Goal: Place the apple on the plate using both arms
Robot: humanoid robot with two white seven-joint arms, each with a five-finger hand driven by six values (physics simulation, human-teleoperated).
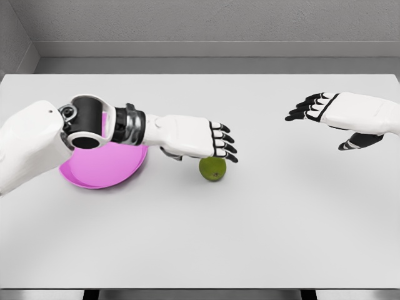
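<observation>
Left hand spread flat over apple, holding nothing; right hand open, frame right. Apple may roll if nudged.

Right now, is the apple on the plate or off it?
Off. The green apple lies on the white table, right of the pink plate, under the left hand.

A bare simulated test room rather than any furnished home or kitchen: a wide, plain white surface fills the view, backed by flat, textured grey walls with a pale baseboard strip running along their foot, far beyond the left hand. The uniform shading and even lighting mark the scene as a rendered environment. Dark supports show at the surface's near edge.
</observation>
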